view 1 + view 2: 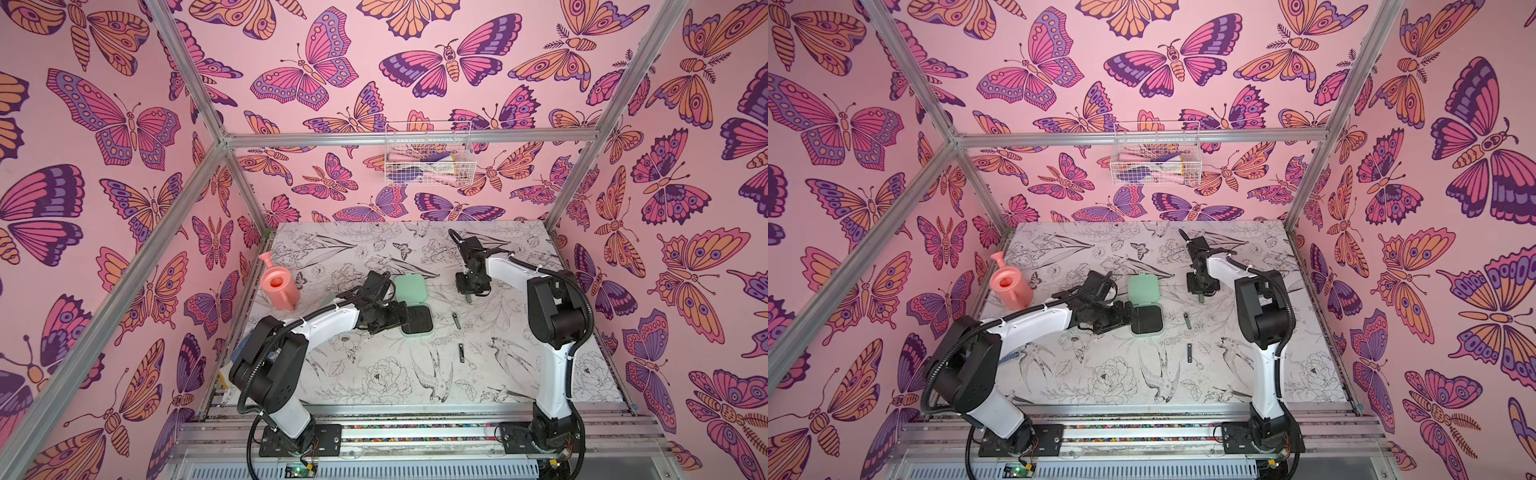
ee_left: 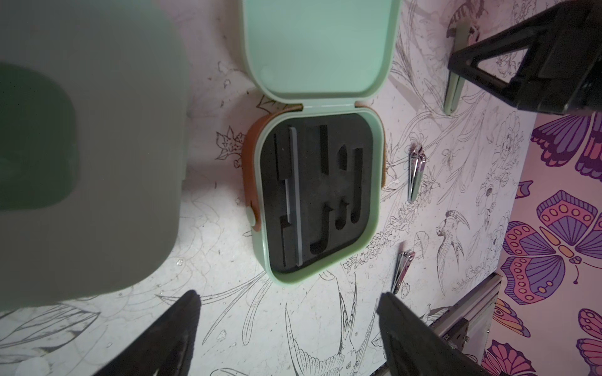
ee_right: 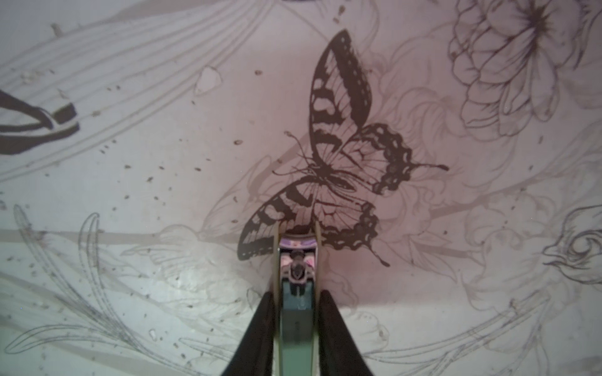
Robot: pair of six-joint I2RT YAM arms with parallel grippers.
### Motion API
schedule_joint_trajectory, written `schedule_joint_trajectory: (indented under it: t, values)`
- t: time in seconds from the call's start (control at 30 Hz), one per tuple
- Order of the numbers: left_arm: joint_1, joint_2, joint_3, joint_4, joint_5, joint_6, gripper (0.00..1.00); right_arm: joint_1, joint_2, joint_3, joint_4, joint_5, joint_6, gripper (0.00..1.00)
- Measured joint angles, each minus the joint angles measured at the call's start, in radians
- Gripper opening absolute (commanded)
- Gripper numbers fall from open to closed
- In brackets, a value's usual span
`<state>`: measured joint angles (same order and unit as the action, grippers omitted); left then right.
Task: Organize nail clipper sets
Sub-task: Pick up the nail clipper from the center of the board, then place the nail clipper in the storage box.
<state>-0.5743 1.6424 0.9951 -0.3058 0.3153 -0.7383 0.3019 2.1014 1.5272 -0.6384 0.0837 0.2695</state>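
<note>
The right gripper [image 3: 297, 294] is clamped on a mint-green clipper [image 3: 295, 332]. The left gripper [image 2: 288, 325] hovers spread before the open case [image 2: 321, 201]. Next, probably, comes carrying the clipper over to its foam slot.

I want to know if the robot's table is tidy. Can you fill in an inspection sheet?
Surface: table with flower-and-bird print, small specks.
Job's things: mint-green case lying open; metal clipper and second clipper loose beside it.
Clutter: pink watering can standing upright.
Grippers: left gripper open by the case; right gripper shut on a green clipper.
Cables: black hoses tied along both arms.
Surroundings: butterfly walls; wire basket with items on the back wall.
</note>
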Motion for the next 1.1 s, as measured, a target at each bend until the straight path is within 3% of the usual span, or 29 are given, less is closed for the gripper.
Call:
schedule_joint_trajectory:
  t: [0.33, 0.57, 0.83, 1.1]
  values:
    - [0.0, 0.012, 0.0, 0.014, 0.017, -0.005, 0.81, -0.006, -0.044, -0.048, 0.008, -0.027, 0.019, 0.15]
    - [0.0, 0.003, -0.027, 0.045, 0.029, -0.014, 0.79, 0.02, -0.209, -0.104, -0.024, -0.042, 0.058, 0.14]
    - [0.042, -0.125, -0.077, 0.044, 0.045, -0.027, 0.79, 0.256, -0.352, -0.12, -0.061, 0.024, 0.164, 0.13]
    - [0.116, -0.259, -0.097, 0.033, 0.068, -0.026, 0.79, 0.451, -0.21, -0.077, -0.048, 0.05, 0.293, 0.13]
